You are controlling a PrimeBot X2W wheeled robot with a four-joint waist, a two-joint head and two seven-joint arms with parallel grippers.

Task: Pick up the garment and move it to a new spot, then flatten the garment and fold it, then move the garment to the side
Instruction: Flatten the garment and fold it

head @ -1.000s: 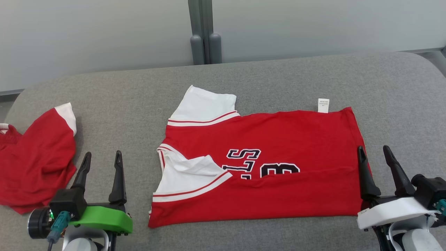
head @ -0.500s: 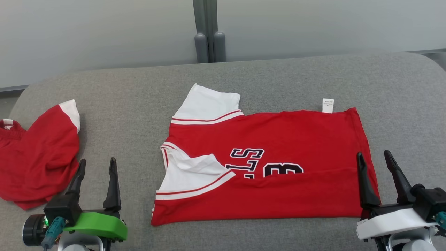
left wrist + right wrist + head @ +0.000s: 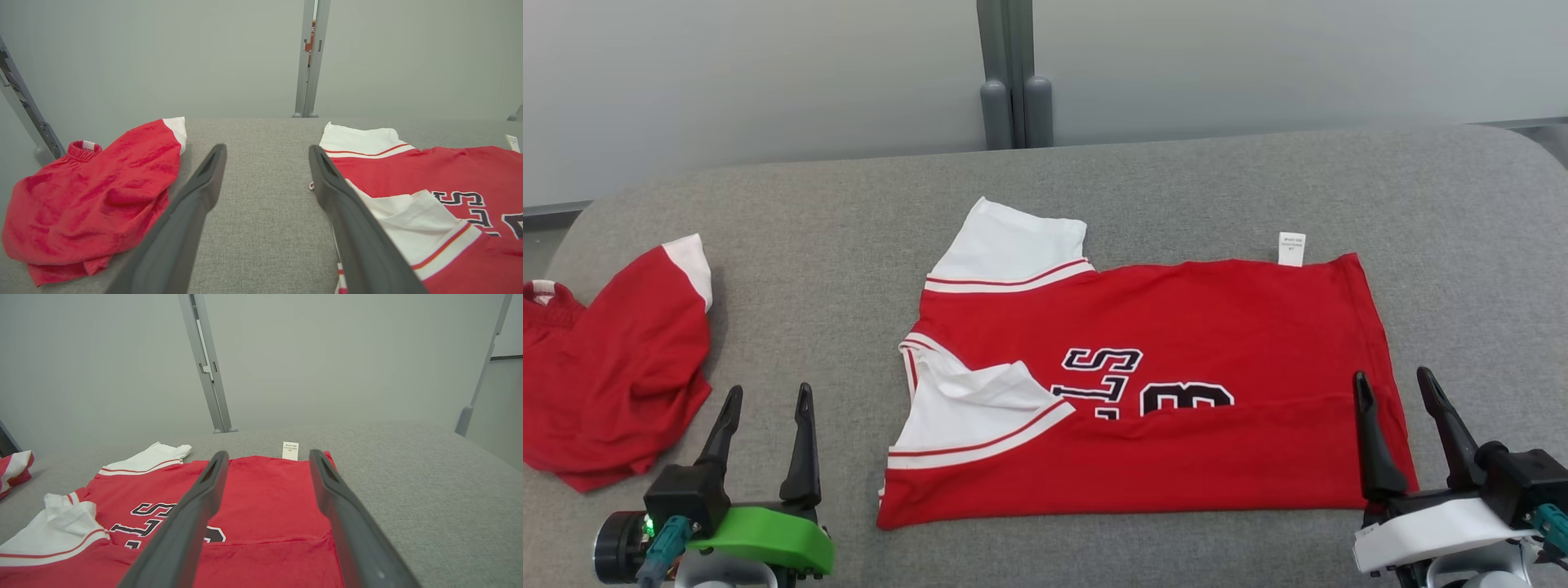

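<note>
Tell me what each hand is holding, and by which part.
Nothing is held. Both are open: the left hand beside the red shirt, the right hand at its right edge, gripping no cloth.

- The jersey [image 3: 1217,318] is soft red and white cloth, matt, lying smooth with a few creases.
- The counter [image 3: 833,245] is covered in grey woven fabric, coarse-grained and matt.
- The crumpled red garment [image 3: 613,367] looks a slightly fuzzier cloth.
- The left tool [image 3: 769,394] and right tool [image 3: 1390,377] have dark matt plastic fingers [image 3: 192,212], on a green mount [image 3: 760,531] and a white mount [image 3: 1429,527] of smooth plastic.
</note>
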